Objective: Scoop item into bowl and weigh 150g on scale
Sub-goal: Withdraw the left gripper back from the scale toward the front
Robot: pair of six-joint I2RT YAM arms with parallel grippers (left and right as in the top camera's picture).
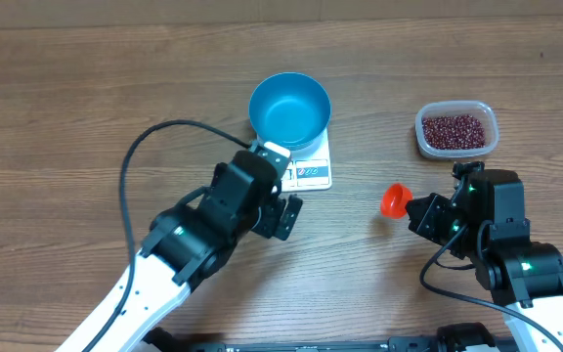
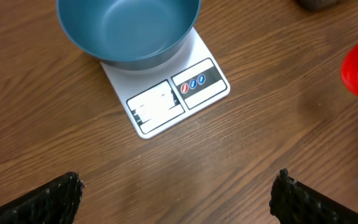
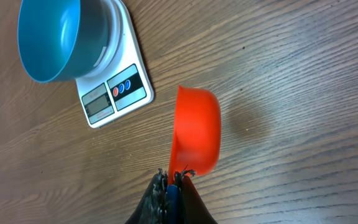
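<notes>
The blue bowl (image 1: 289, 110) stands on the white scale (image 1: 313, 174), and no beans show inside it. Dark red beans (image 1: 454, 129) fill a clear tub at the back right. My left gripper (image 1: 283, 191) hovers just in front of the scale's display edge, open wide with nothing between its fingers (image 2: 55, 199). In the left wrist view the bowl (image 2: 129, 28) and scale (image 2: 166, 102) lie straight ahead. My right gripper (image 1: 420, 210) is shut on the handle of a red scoop (image 1: 394, 200). The scoop (image 3: 196, 130) is tilted on its side above bare table, and I see no beans in it.
The clear tub (image 1: 421, 137) stands behind the right arm, about a hand's width from the scoop. A black cable (image 1: 154, 137) loops over the table left of the bowl. Bare wood lies between the scale and the scoop.
</notes>
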